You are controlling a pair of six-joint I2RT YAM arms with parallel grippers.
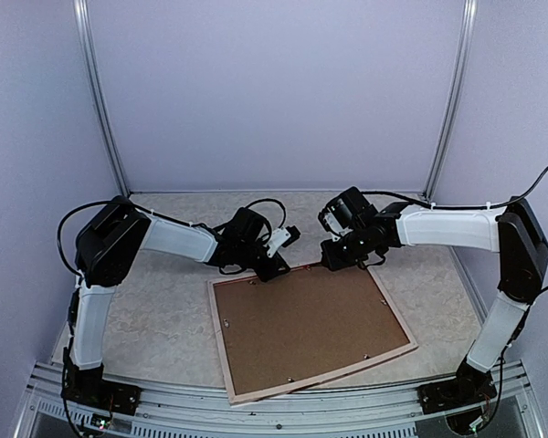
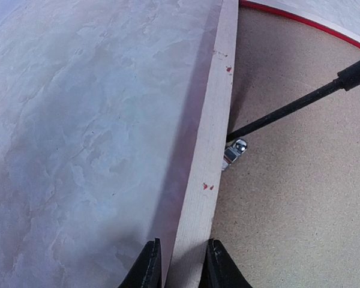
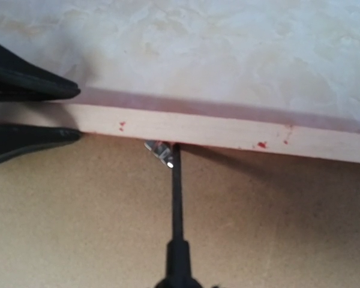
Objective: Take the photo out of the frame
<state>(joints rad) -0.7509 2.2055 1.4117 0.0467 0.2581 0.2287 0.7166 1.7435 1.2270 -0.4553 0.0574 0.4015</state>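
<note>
The left gripper (image 2: pixel 180 270) is closing on the pale wood far rail of the frame (image 2: pixel 207 150), a finger on either side; the frame lies face down on the table (image 1: pixel 155 301), brown backing board (image 1: pixel 306 319) upward. The right gripper (image 1: pixel 333 255) grips a black-shafted tool (image 3: pixel 176 204); its tip meets a small metal tab (image 3: pixel 159 149) beside that rail.

The top view has soft, even light from above, with only faint shadows under the arms (image 1: pixel 178 239) on the counter (image 1: pixel 155 306). In the left wrist view the frame (image 2: pixel 207 156) throws a dark shadow strip onto the counter, and its red rim looks bent near the top corner. The right wrist view is bright but blurry, most of all the screwdriver (image 3: pixel 176 198) near the bottom edge.
</note>
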